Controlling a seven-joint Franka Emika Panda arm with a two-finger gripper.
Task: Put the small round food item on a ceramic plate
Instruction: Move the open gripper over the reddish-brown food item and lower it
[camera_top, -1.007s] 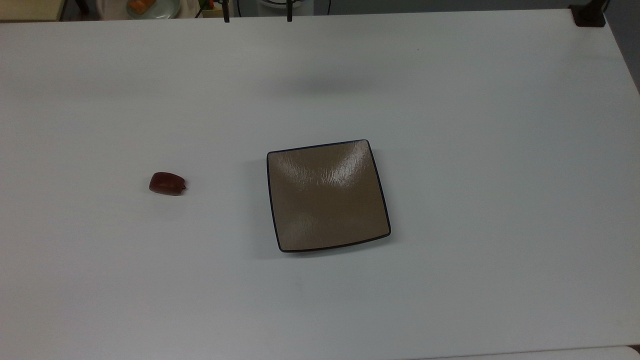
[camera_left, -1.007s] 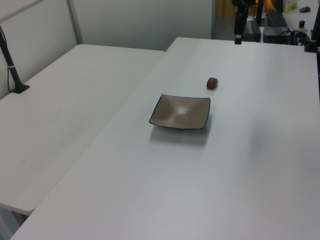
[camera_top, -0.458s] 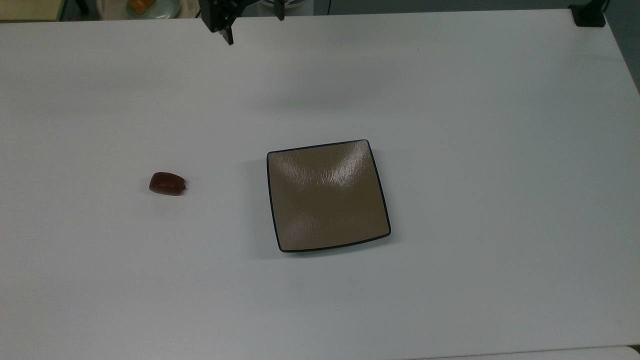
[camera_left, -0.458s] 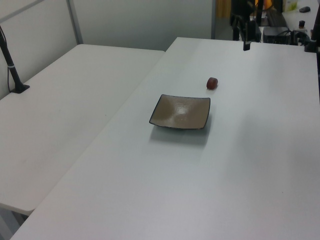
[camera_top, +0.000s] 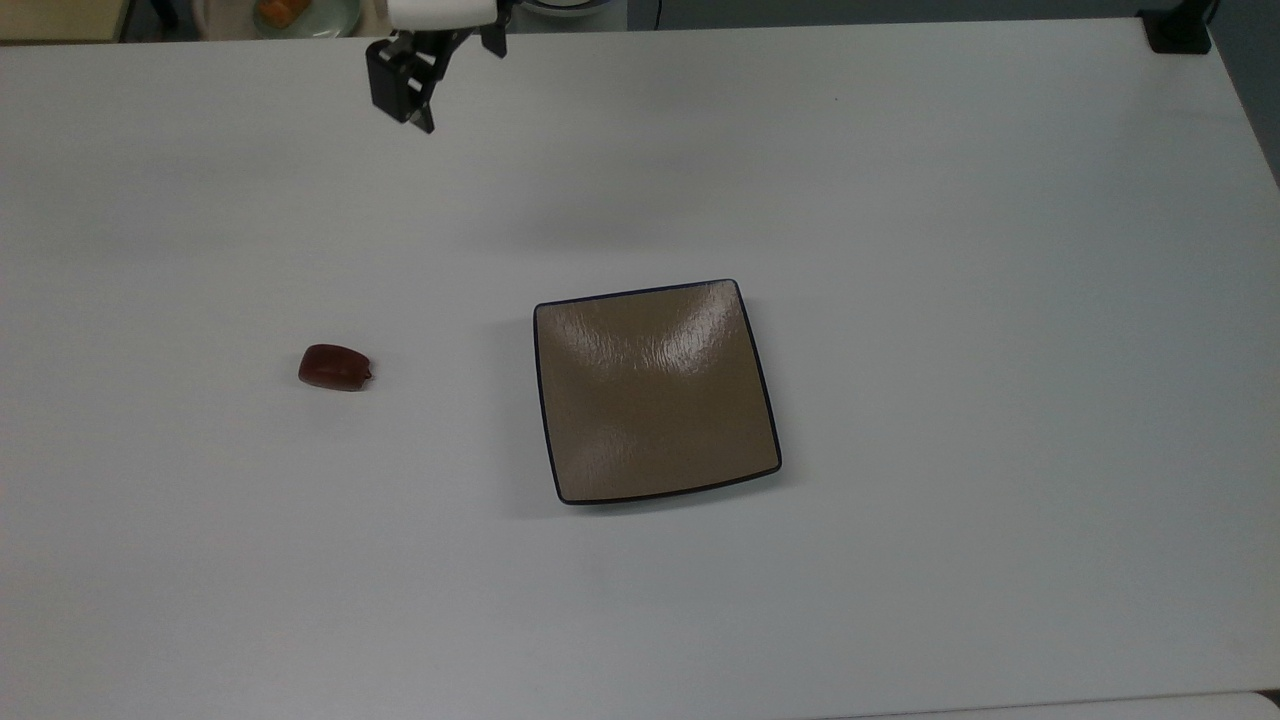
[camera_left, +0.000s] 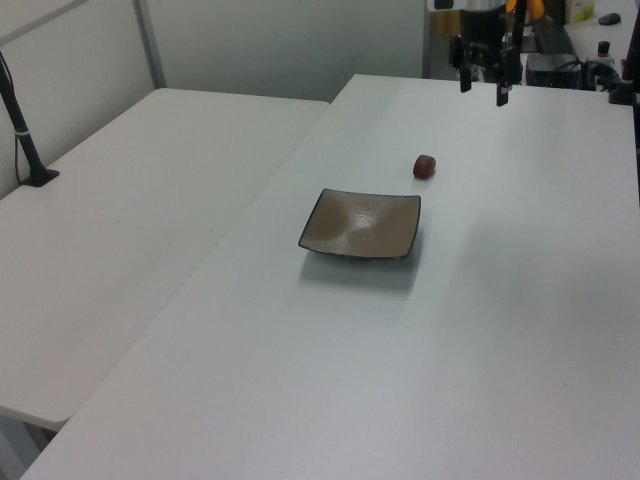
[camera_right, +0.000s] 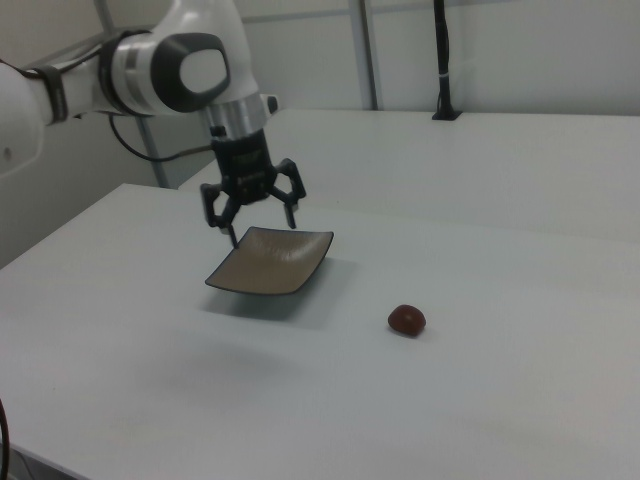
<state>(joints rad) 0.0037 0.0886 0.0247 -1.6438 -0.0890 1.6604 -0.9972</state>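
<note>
Gripper (camera_right: 260, 226) moved in, fingers (camera_right: 231, 234) spread, date (camera_top: 334, 367) beside plate (camera_top: 655, 390)

The gripper (camera_left: 482, 90) hangs above the far end of the white table (camera_left: 450, 330), fingers spread. The date (camera_left: 425, 166) lies on the table, near the far corner of the square tan plate (camera_left: 361, 224), not touching it.

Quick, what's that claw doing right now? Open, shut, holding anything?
Claw: open, holding nothing, up in the air above the table.
</note>
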